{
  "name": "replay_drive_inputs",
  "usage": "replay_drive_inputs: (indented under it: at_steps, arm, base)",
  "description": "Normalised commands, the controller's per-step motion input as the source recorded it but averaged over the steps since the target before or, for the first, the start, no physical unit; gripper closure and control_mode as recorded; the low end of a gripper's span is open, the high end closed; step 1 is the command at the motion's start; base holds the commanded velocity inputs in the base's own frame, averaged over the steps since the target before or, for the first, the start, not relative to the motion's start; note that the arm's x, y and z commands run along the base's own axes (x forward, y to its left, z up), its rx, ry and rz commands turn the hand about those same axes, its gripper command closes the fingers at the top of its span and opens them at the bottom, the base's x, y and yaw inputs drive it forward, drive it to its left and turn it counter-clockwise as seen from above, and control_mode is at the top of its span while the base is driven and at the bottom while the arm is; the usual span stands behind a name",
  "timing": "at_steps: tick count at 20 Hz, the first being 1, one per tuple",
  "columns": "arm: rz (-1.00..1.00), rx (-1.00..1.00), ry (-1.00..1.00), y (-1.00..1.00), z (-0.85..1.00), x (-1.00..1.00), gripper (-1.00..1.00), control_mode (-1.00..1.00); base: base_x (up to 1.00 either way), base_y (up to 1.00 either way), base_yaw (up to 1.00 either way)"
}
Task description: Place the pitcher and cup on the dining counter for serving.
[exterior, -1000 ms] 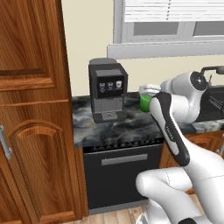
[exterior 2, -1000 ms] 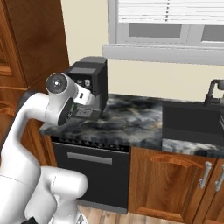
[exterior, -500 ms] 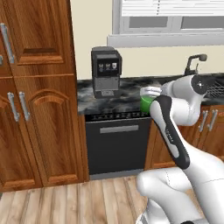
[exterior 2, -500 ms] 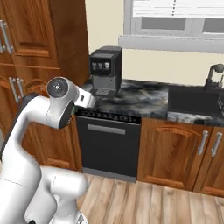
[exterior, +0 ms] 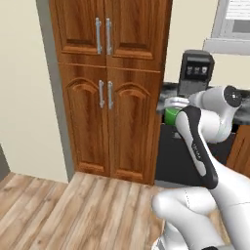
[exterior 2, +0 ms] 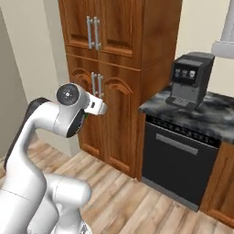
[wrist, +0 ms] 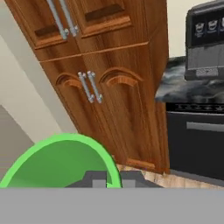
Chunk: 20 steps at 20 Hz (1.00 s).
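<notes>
End effector (wrist: 113, 178) clamped on rim of cup (wrist: 61, 162), green cup carried in air in front of arm, level with marbled surface (exterior 2: 201, 114) edge. In left base view cup (exterior: 172, 116) sits beside white wrist. Tall wooden cabinet (exterior: 110, 88) ahead; coffee machine (exterior 2: 188, 78) on surface, black dishwasher (exterior 2: 176, 162) below. Wood plank floor (exterior: 73, 210) underneath.
</notes>
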Motion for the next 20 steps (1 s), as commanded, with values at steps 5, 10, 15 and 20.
replay_drive_inputs:
  at_steps: [5,10,15,20]
  arm:
    - [0.00,0.00,0.00,0.00,0.00,0.00,1.00,1.00]
    - [0.00,0.00,0.00,0.00,0.00,0.00,1.00,1.00]
    - [0.00,0.00,0.00,0.00,0.00,0.00,1.00,1.00]
    - [0.00,0.00,0.00,0.00,0.00,0.00,1.00,1.00]
  base:
    - [-0.06,0.40,0.90]
    - [-0.02,0.27,0.94]
    - [0.00,0.13,0.95]
    - [0.00,0.03,0.95]
